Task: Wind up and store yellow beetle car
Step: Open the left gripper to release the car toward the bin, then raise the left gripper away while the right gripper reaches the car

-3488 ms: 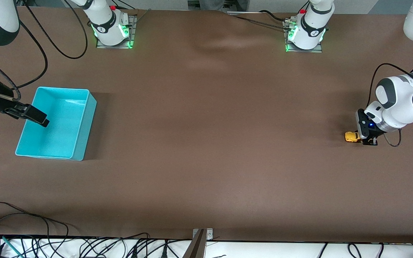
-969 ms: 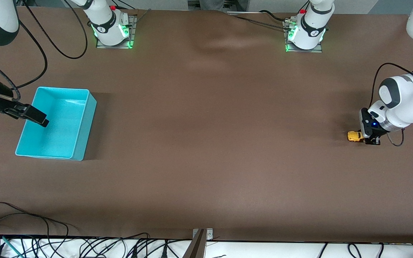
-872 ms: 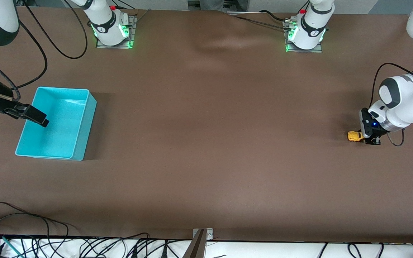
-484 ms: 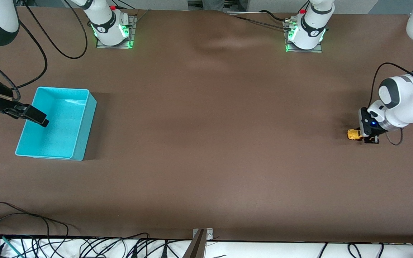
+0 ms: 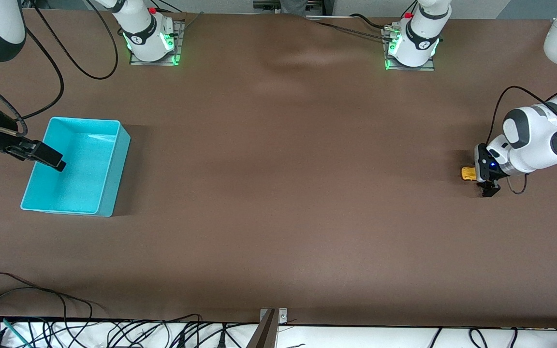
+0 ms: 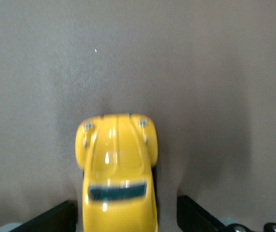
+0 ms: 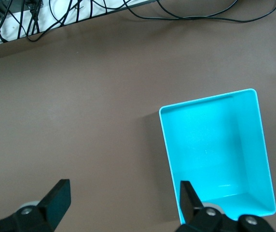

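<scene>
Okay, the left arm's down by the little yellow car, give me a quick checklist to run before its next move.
1. Left gripper open: ok.
2. Fingers clear of the yellow beetle car, a gap each side: ok.
3. Car upright on the table: ok.
4. Spring wound: cannot tell.
5. Turquoise bin empty, at the right arm's end: ok.
6. Right gripper open, waiting over the bin: ok.
</scene>
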You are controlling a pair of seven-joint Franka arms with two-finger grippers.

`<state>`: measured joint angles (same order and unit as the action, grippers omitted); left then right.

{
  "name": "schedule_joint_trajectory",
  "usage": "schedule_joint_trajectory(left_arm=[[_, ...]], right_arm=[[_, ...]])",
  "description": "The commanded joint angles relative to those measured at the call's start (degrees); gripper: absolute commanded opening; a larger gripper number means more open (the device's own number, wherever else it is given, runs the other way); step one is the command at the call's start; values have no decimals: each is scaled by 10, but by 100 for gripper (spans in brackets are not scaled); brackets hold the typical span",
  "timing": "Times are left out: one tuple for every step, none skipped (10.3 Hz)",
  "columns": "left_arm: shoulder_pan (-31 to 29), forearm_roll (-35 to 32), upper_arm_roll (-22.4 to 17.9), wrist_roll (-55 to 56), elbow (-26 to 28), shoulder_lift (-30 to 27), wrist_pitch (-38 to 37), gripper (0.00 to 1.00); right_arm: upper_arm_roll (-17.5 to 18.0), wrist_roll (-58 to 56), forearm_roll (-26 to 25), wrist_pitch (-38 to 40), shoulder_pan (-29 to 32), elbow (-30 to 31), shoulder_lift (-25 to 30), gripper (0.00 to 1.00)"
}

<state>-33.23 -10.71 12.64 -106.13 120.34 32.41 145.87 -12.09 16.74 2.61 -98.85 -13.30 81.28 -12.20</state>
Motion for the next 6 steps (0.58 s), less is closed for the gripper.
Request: schedule_joint_trajectory(left_arm=[[-7,-12,22,3,-24,-11,-55,100],[-7,-11,26,4,-28,-19,-74,100],[-8,-11,30,18,-36,-28,-100,100],[-8,-11,35,28,-44,-40,-127,100],[-8,-11,43,29,-54,-51,-150,100],[-8,-10,46,30,-68,-52,-176,100]], right_arm=[[1,-6,0,7,1,-2,4,100],[1,-6,0,7,1,-2,3,100],[1,-6,0,6,1,-2,3,100],[1,-6,0,6,1,-2,4,100],[1,-6,0,7,1,-2,3,100],[1,-6,0,7,1,-2,4,100]])
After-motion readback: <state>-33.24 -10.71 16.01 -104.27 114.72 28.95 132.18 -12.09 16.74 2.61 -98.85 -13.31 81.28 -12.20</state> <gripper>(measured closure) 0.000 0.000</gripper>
